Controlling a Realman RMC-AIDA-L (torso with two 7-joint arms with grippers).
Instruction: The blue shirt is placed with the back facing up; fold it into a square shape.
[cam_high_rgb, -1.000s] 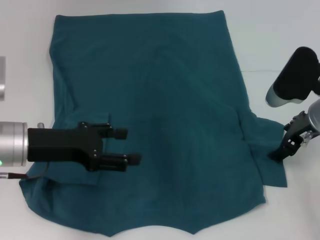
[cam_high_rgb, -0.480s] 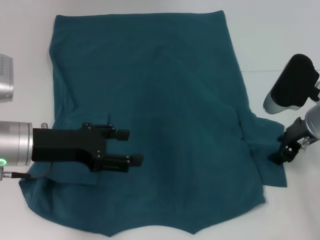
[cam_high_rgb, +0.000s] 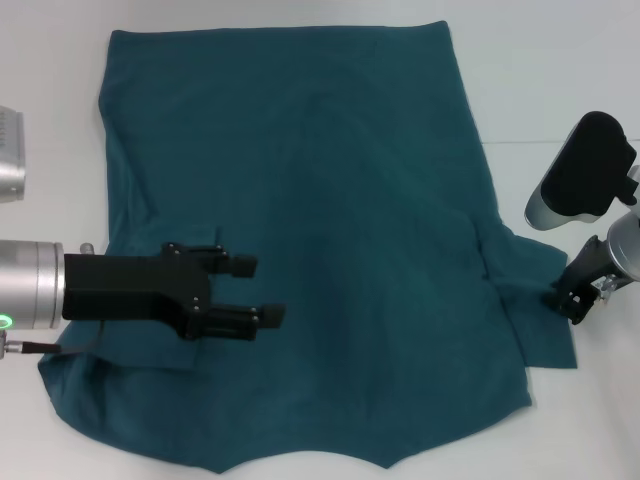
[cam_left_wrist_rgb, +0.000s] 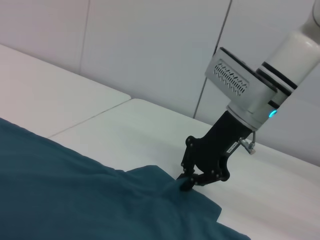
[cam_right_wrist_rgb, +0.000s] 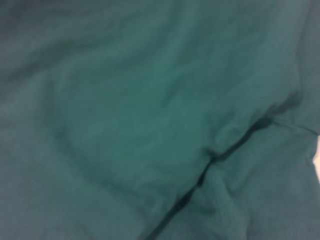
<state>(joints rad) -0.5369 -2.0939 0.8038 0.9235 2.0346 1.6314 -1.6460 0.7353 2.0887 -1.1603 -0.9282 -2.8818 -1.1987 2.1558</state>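
The white table (cam_high_rgb: 560, 70) carries the blue shirt (cam_high_rgb: 320, 200), spread flat and filling most of the head view. Its long axis runs from the robot outward: the straight hem lies at the far edge, and the notched collar edge lies nearest the robot, at the bottom of that view. The sleeve on the robot's right sticks out sideways over bare table, with a dark crease where it meets the body. The sleeve on the robot's left is folded in over the body, under the left arm.

The left gripper (cam_high_rgb: 262, 291) hangs over the shirt's near left part, its black body level and pointing toward the robot's right. Its two fingers stand clearly apart with nothing between them. Compared with half a second ago it sits in nearly the same spot, shifted only slightly.

The right gripper (cam_high_rgb: 573, 305) is down at the outer edge of the right sleeve. In the left wrist view the same gripper (cam_left_wrist_rgb: 189, 181) has its fingertips pinched together on a small raised bunch of sleeve fabric. A second ago its black fingers stood lower and farther onto the sleeve; now they have drawn up and outward a little, and the sleeve edge has lifted with them. The right wrist view is filled with teal fabric (cam_right_wrist_rgb: 125, 100) and that crease.
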